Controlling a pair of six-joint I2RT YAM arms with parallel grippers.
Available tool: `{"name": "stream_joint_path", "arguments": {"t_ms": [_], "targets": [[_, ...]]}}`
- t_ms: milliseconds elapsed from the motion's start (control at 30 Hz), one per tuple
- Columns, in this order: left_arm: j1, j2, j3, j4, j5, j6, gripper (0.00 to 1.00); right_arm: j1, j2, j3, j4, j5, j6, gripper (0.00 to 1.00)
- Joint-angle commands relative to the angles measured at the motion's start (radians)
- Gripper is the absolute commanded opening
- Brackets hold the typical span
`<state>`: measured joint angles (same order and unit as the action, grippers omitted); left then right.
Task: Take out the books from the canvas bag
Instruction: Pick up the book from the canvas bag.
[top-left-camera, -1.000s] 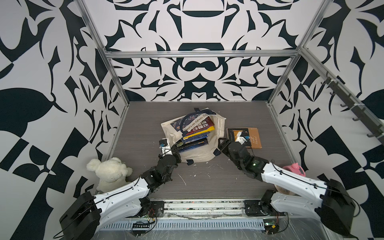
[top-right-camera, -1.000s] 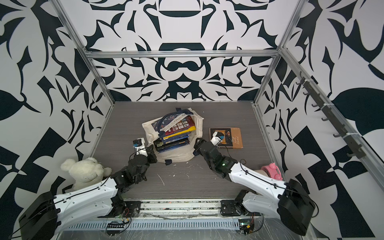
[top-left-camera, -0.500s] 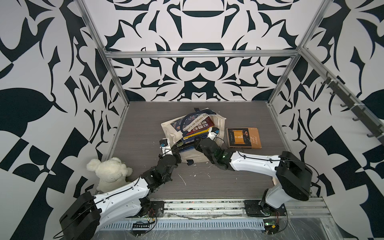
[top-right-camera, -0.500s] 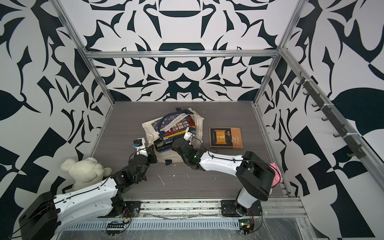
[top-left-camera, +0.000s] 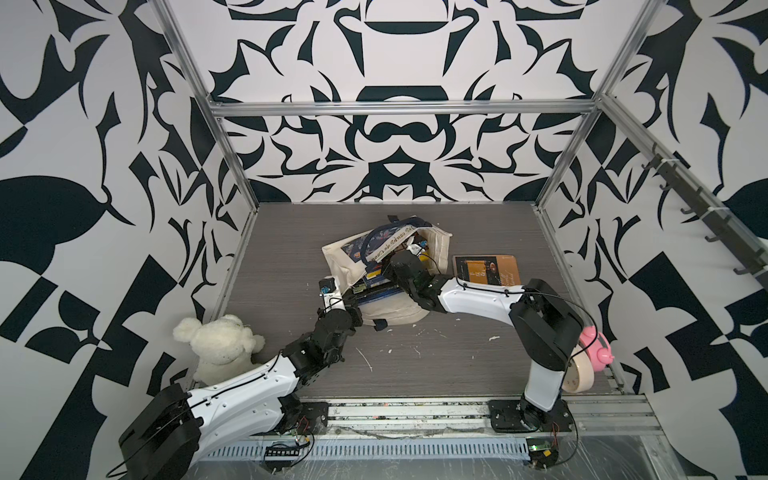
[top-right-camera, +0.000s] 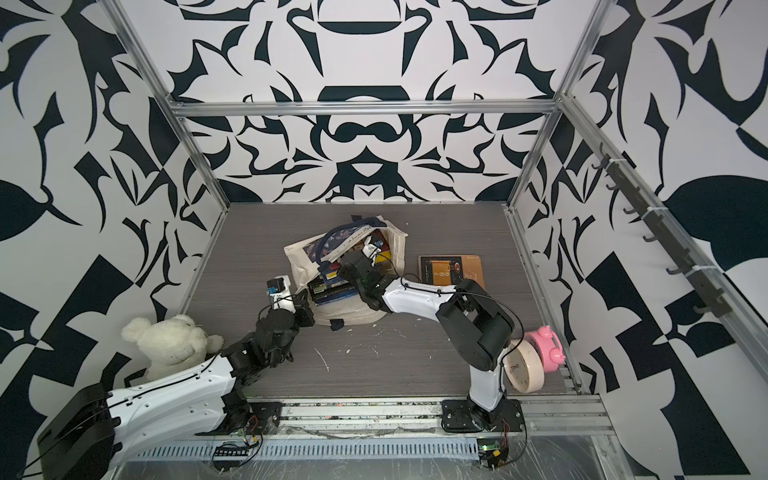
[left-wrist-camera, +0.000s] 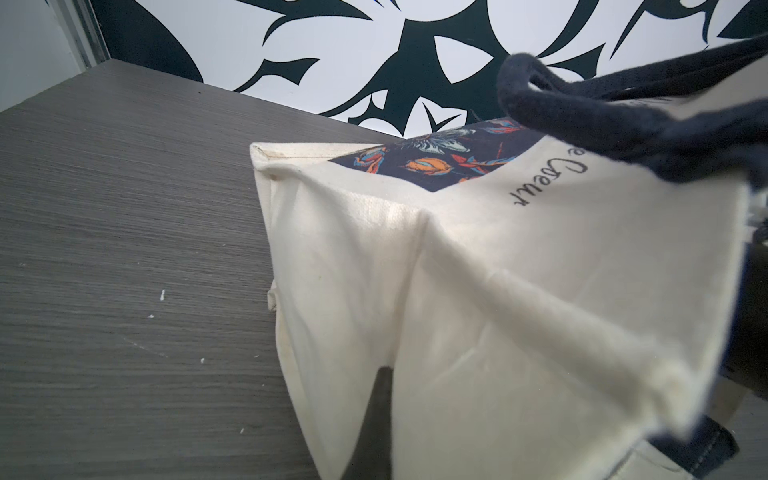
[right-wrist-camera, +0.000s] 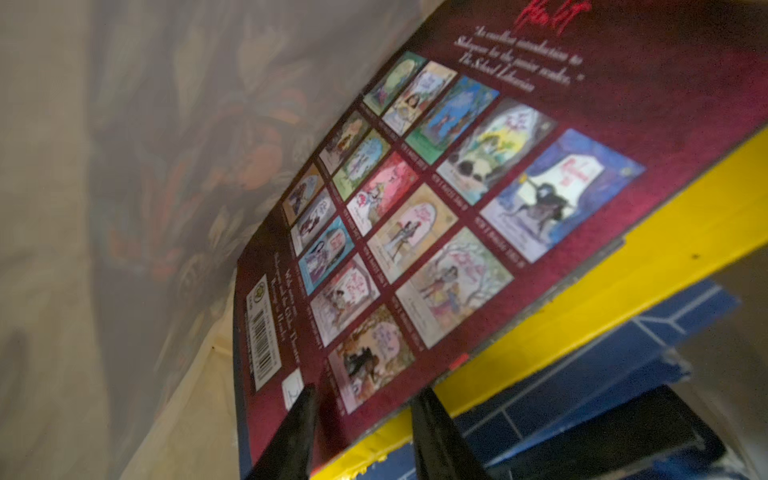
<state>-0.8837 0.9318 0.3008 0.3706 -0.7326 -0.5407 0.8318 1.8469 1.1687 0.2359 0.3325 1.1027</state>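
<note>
The books (top-left-camera: 376, 287) lie flat, stacked inside the canvas bag (top-left-camera: 343, 266), which lies on its side in the middle of the table (top-left-camera: 282, 249), mouth toward the robot. The stack's edges slant from near left to far right. The right gripper (right-wrist-camera: 365, 390) reaches low into the mouth, fingers narrowly apart astride the corner of a maroon book (right-wrist-camera: 415, 208) and a yellow book (right-wrist-camera: 623, 282); whether they press is unclear. The left gripper (top-left-camera: 356, 306) pinches the bag's near rim.

Canvas bag (top-left-camera: 390, 309) lies mid-table, its mouth crowded by books (top-left-camera: 378, 291) and the right gripper (right-wrist-camera: 363, 392). A brown book (top-left-camera: 486, 270) lies just beside. Bare table (top-left-camera: 457, 361) in front; plush bear (top-left-camera: 220, 345) fills 1 near corner.
</note>
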Motion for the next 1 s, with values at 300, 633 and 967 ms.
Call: {"name": "stream_joint_path", "arguments": {"t_ms": [300,633,967], "targets": [[-0.002,-0.020,-0.007,0.048,0.023,0.015,0.00,-0.052,0.013,0.115,0.043,-0.011,-0.034,0.32],[-0.001,-0.021,-0.008,0.050,0.029,0.018,0.00,-0.063,0.005,0.126,0.120,-0.042,-0.067,0.30],[-0.001,-0.024,-0.008,0.050,0.033,0.019,0.00,-0.063,-0.041,0.106,0.122,-0.016,-0.144,0.31]]}}
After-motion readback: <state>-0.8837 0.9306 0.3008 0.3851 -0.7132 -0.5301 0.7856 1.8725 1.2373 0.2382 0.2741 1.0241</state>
